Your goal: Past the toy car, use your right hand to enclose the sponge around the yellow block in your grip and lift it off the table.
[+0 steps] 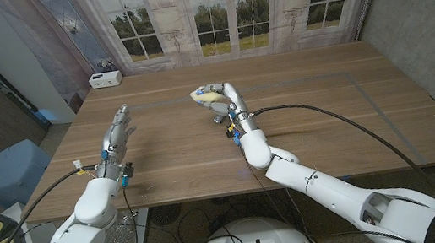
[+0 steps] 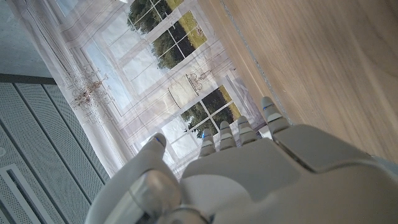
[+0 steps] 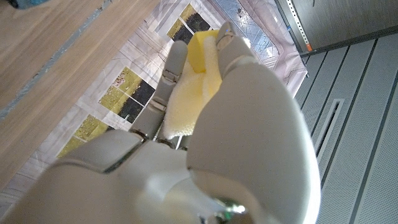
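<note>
Gripping pale yellow sponge point(image 3: 186, 102) wrapped round yellow block point(image 3: 202, 51), right hand point(image 1: 221, 100)

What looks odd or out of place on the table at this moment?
Nothing is spilled or damaged. The right hand holds the sponge folded around the yellow block. The left hand holds nothing. A small white box sits at the table's far left corner.

A small white box point(image 1: 102, 80) is seen at the far left corner of the wooden table point(image 1: 327, 114), before a curtain point(image 1: 160, 19).
</note>
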